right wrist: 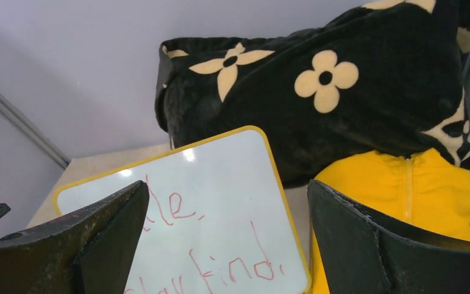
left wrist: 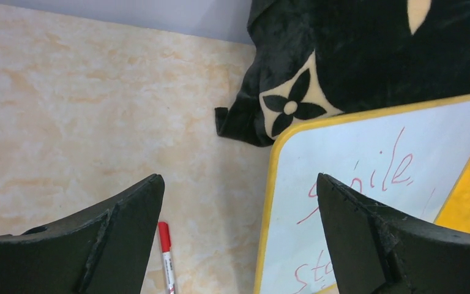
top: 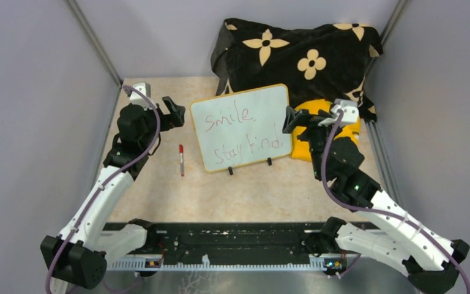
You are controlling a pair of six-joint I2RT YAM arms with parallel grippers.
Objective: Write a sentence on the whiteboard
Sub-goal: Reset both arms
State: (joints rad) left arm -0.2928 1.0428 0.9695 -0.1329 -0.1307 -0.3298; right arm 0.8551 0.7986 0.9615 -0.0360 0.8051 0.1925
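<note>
The left gripper (top: 174, 110) stands spread wide with nothing between its two fingers (left wrist: 122, 233). It hovers just left of the whiteboard (top: 242, 125). The right gripper (top: 292, 119) is spread just as wide and also empty, close to the board's right edge.

Between the two grippers, the one whiteboard stands mid-table on two small black feet (top: 230, 171), its yellow frame turned a little askew. The sentence (top: 227, 116) is written on it in thin red ink in two lines: "smile," above, then "stay" and a last word ending in "ind" whose first letter I cannot read for sure.

One red-capped marker (top: 182, 159) lies flat on the marbled tan table (top: 159, 196), left of the board and apart from it. Behind the board is one black blanket (top: 294, 55) with cream flower shapes. One yellow garment (right wrist: 404, 196) lies beside the board's right edge, under the right arm.

Only the top view shows both arms, the feet and both written lines whole. The left wrist view shows the marker's cap end and the board's upper left corner, but its own finger hides part of "smile". The right wrist view shows no marker, yet it alone shows the garment's zip and a small printed mark.
</note>
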